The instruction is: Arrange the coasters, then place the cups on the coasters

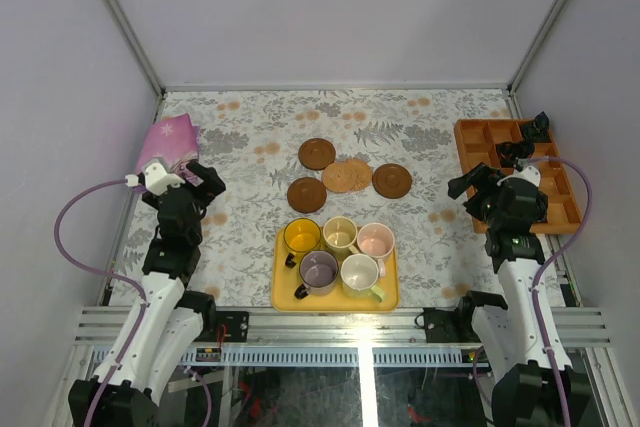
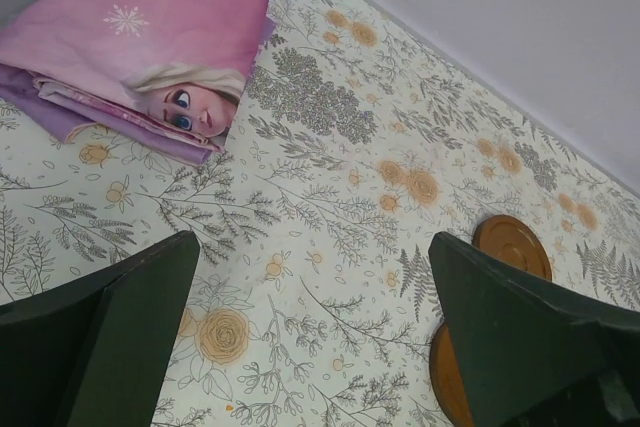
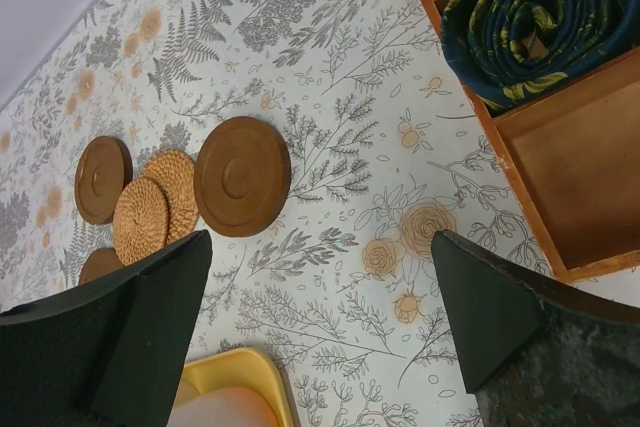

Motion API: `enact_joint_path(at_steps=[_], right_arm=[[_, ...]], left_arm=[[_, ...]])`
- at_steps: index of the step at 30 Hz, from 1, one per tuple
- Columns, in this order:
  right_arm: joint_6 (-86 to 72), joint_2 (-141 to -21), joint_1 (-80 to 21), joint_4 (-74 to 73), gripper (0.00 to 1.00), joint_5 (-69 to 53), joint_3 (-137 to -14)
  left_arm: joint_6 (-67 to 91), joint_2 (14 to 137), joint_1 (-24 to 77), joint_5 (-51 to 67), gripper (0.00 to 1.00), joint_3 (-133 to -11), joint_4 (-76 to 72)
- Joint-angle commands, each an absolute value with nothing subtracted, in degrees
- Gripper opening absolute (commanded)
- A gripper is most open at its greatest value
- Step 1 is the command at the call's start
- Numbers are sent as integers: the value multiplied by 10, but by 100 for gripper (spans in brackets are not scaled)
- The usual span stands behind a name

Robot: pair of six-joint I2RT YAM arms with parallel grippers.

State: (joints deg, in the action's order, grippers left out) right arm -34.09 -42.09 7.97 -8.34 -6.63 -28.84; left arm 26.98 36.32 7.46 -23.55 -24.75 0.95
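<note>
Floral-print table (image 1: pixel 240 127), plain white walls. Coasters (image 1: pixel 347 176) clustered mid-table, tan pair overlapping. Cups (image 1: pixel 339 235) packed in yellow tray (image 1: pixel 335 303), just near of coasters. Left pincer (image 2: pixel 312 247) and right pincer (image 3: pixel 322 242) fully spread, holding nothing. Advice: separate overlapped tan coasters first, leave gap between neighbours. No legible writing; pink packet (image 2: pixel 150 37) shows cartoon face and snowflakes.
</note>
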Motion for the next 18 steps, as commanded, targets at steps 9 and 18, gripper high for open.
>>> enact_joint_path(at_steps=[9, 18], right_arm=[[-323, -479, 76, -83, 99, -58, -300], [-247, -537, 76, -190, 99, -117, -386]], left_arm=[[265, 370, 78, -239, 100, -268, 13], [271, 397, 77, -232, 100, -272, 7]])
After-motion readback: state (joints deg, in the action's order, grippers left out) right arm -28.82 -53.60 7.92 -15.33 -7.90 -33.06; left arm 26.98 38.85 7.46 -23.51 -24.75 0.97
